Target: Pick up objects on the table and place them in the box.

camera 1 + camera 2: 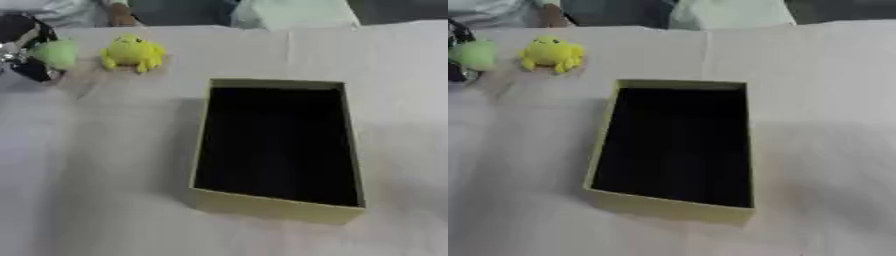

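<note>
At the far left corner of the table point(105, 200), the left hand point(24, 50) is seen, black with silver parts, with a pale green round object point(58, 53) lying against it; the fingers appear to be curled round that object, though the blur leaves the closure itself uncertain. Just beside it to the right, near the far edge, a yellow toy point(132, 52) with small limbs is found resting on the cloth, apart from the hand. Further right, toward the middle of the table, an open box point(280, 212) with olive-yellow walls and a dark interior is placed, nothing being visible inside it. The right hand is not shown in either view. The step in hand is judged to be the pickup of the green object; next, a lift and a carry rightward over the box's near-left wall would be called for, followed by a release above the dark interior.
</note>
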You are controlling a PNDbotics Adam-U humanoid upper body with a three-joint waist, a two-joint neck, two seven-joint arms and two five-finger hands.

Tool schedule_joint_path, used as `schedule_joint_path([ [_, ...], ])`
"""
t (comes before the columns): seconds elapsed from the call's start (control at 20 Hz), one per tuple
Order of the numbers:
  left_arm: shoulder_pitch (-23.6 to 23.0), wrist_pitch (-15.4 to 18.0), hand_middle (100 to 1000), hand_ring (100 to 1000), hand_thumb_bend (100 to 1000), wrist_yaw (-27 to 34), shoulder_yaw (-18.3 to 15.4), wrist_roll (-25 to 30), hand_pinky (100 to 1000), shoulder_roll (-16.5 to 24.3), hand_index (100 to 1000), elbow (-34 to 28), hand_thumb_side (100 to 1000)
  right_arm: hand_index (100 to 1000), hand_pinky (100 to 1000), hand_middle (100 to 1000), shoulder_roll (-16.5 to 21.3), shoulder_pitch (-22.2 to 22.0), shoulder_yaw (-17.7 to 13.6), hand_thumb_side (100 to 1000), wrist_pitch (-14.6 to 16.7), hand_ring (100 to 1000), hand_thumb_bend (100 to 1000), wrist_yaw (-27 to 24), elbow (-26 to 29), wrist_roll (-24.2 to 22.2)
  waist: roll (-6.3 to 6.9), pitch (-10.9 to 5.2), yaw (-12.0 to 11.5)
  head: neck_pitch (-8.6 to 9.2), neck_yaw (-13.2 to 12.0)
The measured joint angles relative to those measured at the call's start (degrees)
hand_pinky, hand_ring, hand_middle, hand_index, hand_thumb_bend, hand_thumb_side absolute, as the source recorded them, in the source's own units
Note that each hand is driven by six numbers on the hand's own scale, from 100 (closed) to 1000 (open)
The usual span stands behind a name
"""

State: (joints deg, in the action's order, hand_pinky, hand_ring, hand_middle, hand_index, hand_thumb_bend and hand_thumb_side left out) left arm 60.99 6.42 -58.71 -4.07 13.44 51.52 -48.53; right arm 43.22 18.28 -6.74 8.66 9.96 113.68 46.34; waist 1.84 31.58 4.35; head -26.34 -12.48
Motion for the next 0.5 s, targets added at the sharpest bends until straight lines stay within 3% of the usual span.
schedule_joint_path([
  [0.2,-0.1,-0.14,324,389,245,0.97,0.45,-0.35,559,0.0,489,-1.48,100,774,760,670,0.0,-0.17,-0.04,996,0.07,709,164,0.05,0.0,0.07,-0.2,-0.33,-0.52,-0.52,0.32],
  [0.5,-2.2,0.18,330,394,236,3.33,1.86,-1.27,560,0.04,499,-6.18,100,773,760,670,0.0,-0.94,-0.42,995,0.08,709,162,0.08,0.0,0.29,-0.58,-1.32,-1.77,-1.4,1.12],
])
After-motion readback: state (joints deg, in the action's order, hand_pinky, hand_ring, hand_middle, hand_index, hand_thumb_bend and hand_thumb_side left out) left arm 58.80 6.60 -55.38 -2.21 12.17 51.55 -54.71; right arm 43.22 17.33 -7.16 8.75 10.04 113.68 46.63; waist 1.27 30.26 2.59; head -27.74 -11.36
